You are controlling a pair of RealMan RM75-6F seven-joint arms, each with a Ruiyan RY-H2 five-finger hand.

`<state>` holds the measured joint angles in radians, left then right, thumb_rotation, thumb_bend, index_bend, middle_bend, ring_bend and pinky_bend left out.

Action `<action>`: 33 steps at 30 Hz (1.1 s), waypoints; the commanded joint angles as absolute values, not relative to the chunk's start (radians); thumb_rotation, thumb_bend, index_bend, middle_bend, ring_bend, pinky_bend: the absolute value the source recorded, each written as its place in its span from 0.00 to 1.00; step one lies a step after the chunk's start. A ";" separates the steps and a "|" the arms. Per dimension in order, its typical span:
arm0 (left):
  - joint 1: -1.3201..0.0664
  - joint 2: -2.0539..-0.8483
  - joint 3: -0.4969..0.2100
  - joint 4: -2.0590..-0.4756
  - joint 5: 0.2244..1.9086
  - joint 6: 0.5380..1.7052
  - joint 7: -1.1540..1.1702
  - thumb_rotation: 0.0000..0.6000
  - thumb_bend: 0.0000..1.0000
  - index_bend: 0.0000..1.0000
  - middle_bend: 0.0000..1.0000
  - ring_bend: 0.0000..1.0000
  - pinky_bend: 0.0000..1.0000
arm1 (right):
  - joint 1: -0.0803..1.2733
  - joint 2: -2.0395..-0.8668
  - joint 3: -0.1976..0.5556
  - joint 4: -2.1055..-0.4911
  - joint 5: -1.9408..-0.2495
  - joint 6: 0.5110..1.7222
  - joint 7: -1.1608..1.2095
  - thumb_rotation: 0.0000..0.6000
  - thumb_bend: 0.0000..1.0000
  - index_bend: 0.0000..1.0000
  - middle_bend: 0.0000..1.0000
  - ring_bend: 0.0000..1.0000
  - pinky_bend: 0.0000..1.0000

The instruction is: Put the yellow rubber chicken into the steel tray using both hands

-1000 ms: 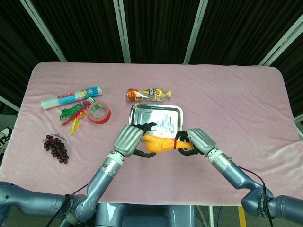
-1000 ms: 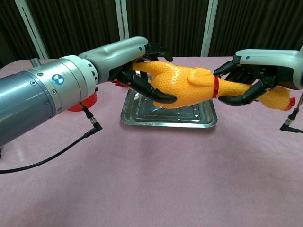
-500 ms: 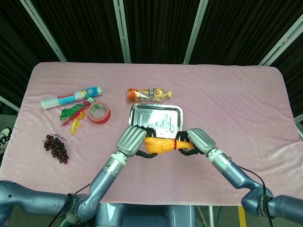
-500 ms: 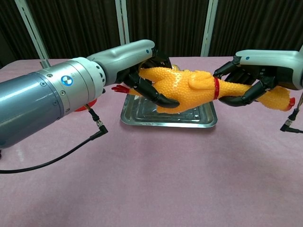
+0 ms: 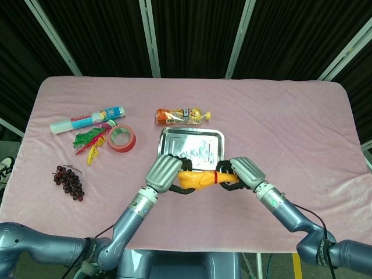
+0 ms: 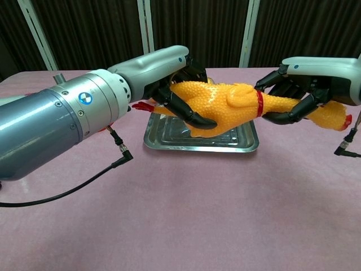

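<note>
The yellow rubber chicken [image 6: 225,107] hangs level in the air, held by both hands. My left hand [image 6: 169,84] grips its body end, and my right hand [image 6: 299,96] grips its neck beside the red collar. In the head view the chicken [image 5: 197,179] sits between my left hand [image 5: 164,172] and my right hand [image 5: 244,172], over the near edge of the steel tray [image 5: 192,139]. From the chest view the steel tray [image 6: 163,138] lies on the pink cloth just below and behind the chicken, with nothing in it.
A drink bottle [image 5: 182,116] lies just beyond the tray. To the left are a red tape roll [image 5: 121,138], a wrapped roll [image 5: 87,120], coloured feathers [image 5: 90,142] and a bunch of dark grapes [image 5: 70,181]. The pink cloth [image 5: 290,128] covers the table.
My left hand has shifted a little at the same height, and my right hand has stayed still. The grip of each hand is unchanged.
</note>
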<state>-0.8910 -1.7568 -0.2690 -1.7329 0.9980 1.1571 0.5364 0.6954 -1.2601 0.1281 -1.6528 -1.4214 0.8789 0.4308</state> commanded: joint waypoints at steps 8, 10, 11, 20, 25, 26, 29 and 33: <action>-0.880 -1.753 -0.268 -1.733 1.021 1.169 0.516 1.00 0.63 0.82 0.91 0.78 0.52 | 0.692 -1.256 0.129 -1.654 -1.424 0.887 0.435 1.00 0.66 1.00 0.73 0.77 0.85; -0.876 -1.741 -0.263 -1.742 1.019 1.165 0.518 1.00 0.51 0.68 0.78 0.69 0.52 | 0.691 -1.255 0.128 -1.654 -1.424 0.889 0.435 1.00 0.66 1.00 0.73 0.77 0.85; -0.873 -1.736 -0.262 -1.746 1.020 1.167 0.520 1.00 0.45 0.61 0.72 0.65 0.52 | 0.690 -1.254 0.129 -1.654 -1.424 0.889 0.436 1.00 0.66 1.00 0.73 0.77 0.85; -0.846 -1.694 -0.254 -1.771 1.024 1.184 0.516 0.89 0.02 0.06 0.20 0.19 0.33 | 0.682 -1.246 0.124 -1.649 -1.424 0.897 0.437 1.00 0.66 1.00 0.73 0.77 0.85; -0.827 -1.671 -0.246 -1.791 1.051 1.202 0.501 0.87 0.01 0.00 0.09 0.07 0.22 | 0.675 -1.243 0.122 -1.644 -1.426 0.903 0.447 1.00 0.66 1.00 0.73 0.77 0.85; -0.822 -1.665 -0.242 -1.798 1.063 1.208 0.497 0.87 0.01 0.00 0.09 0.07 0.22 | 0.674 -1.243 0.121 -1.642 -1.427 0.904 0.449 1.00 0.66 1.00 0.73 0.77 0.85; -0.805 -1.645 -0.229 -1.816 1.103 1.229 0.486 0.87 0.01 0.00 0.09 0.07 0.21 | 0.671 -1.243 0.118 -1.636 -1.429 0.907 0.457 1.00 0.66 1.00 0.73 0.77 0.85; -0.769 -1.595 -0.207 -1.861 1.171 1.263 0.456 0.88 0.01 0.00 0.09 0.07 0.21 | 0.671 -1.248 0.121 -1.620 -1.428 0.906 0.478 1.00 0.66 1.00 0.73 0.77 0.85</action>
<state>-0.7880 -1.6200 -0.2200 -1.8391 1.1409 1.2438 0.4731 0.6700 -1.2458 0.1196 -1.6249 -1.4283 0.9065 0.4729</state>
